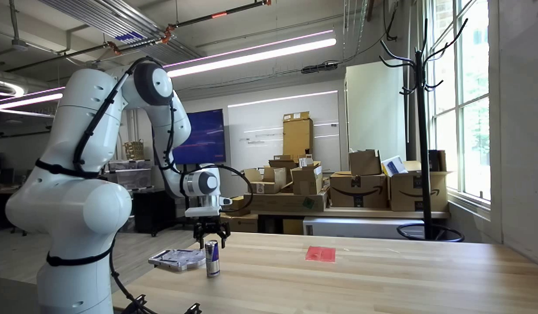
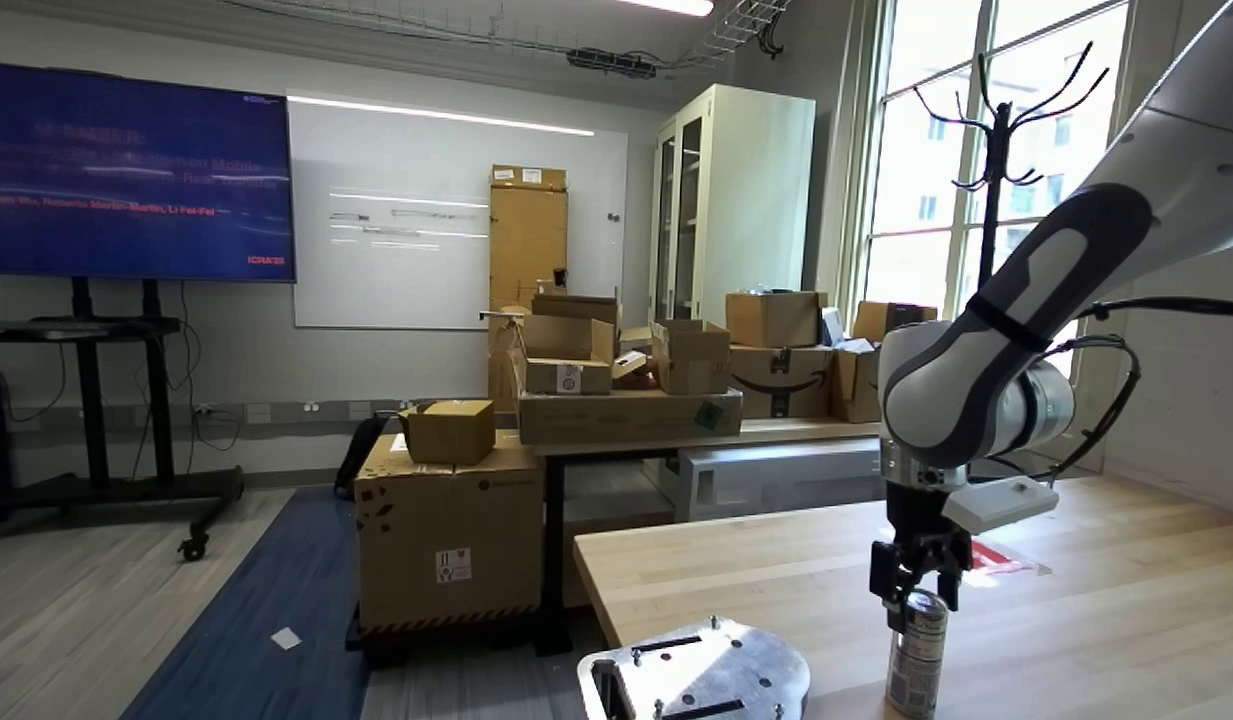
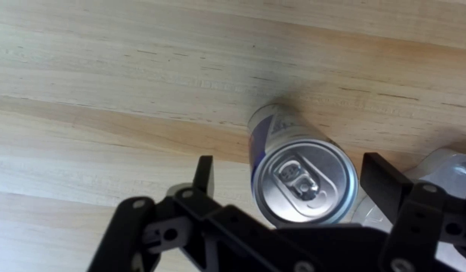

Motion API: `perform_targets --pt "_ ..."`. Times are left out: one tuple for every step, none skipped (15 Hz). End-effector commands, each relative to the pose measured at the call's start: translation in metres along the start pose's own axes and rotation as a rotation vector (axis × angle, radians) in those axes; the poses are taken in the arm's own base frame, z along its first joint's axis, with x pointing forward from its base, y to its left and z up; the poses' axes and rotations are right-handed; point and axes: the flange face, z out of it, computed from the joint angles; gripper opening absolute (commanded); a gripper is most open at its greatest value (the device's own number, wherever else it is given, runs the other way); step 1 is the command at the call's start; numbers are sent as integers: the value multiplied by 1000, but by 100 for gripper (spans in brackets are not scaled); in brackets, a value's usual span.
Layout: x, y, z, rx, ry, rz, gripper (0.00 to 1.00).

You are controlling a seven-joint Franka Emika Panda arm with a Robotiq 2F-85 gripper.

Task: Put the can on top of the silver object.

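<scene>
Gripper point(image 3: 291, 172), jaws wide apart, by the top of the upright can point(image 3: 304, 183), contact unclear

The blue-silver can point(image 1: 212, 261) stands upright near the flat silver object point(image 1: 178, 260).

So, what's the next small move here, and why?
I'd probably lower slightly before closing: in the wrist view the open jaws stand either side of the can, and in both exterior views they seem to reach only about its top.
</scene>
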Motion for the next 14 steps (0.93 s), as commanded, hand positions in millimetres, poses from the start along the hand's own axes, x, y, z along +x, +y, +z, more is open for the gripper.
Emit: perform_targets --pt "4 4 3 -3 6 -12 100" --pt "4 4 4 -2 6 -12 100" --pt "4 4 4 -3 7 -13 97" --pt "4 4 4 -4 9 -14 81" --pt "4 4 3 -4 13 -14 73" --pt "4 5 3 -5 18 -14 69" --pt "4 6 3 -6 22 -12 61" --pt "4 7 2 -6 27 -11 52" --pt "4 7 1 -7 34 -11 45" --pt "3 8 -1 -9 40 -10 36" --pt "2 9 -4 -12 46 -9 33" --pt "1 9 -7 -12 51 -7 33" --pt "0 10 -11 -14 55 -5 33" --pt "-4 9 -18 -22 62 -4 33"
